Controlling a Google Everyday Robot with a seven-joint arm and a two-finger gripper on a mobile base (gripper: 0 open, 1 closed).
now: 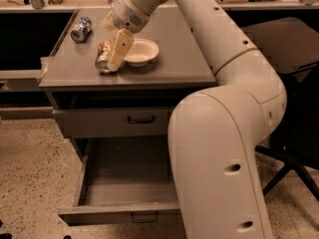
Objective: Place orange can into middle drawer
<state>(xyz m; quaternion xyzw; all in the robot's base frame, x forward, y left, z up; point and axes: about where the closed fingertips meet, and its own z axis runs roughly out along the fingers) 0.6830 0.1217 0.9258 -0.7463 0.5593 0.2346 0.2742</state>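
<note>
Gripper [115, 63] at the orange can [103, 57], on its side on the grey cabinet top [169, 66], just left of the white bowl [143, 51]; spread, not pinching. Middle drawer [119, 214] pulled open below the shut upper drawer [99, 122]. Likely hazards: off-centre contact rolling the can toward the front edge; slip from a dented, shiny wall; bowl shoved aside by the wrist.

Robot lab: benches [20, 7], tool [114, 62] above cabinet [169, 66]
</note>
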